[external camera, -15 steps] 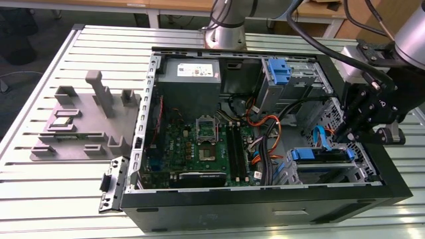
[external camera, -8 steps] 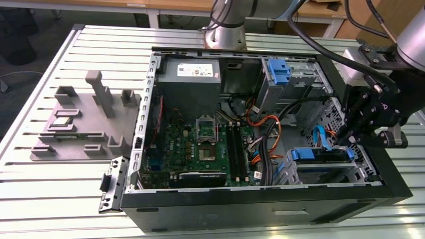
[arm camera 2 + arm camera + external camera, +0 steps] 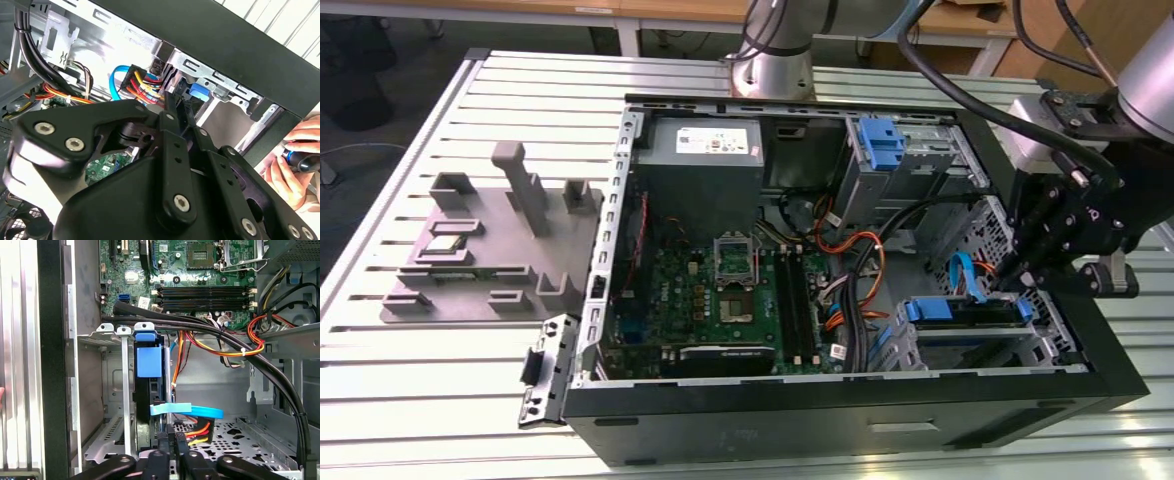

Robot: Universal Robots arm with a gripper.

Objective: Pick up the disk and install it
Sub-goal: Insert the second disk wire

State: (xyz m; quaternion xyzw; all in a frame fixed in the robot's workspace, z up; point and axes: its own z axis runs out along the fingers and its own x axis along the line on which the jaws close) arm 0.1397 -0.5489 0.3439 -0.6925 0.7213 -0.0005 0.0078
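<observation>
Disk (image 3: 149, 390) seated edge-on in the case's drive bay (image 3: 107, 405).
Gripper (image 3: 169, 447) fingers clenched together right at the disk's edge; push square along the bay rails.

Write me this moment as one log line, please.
pincer: close to disk | disk: in drive cage slot | person's hand: outside case

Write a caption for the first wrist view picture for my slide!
Robot gripper hovering by the blue-railed disk standing in the grey metal drive bay, below the green motherboard.
</observation>
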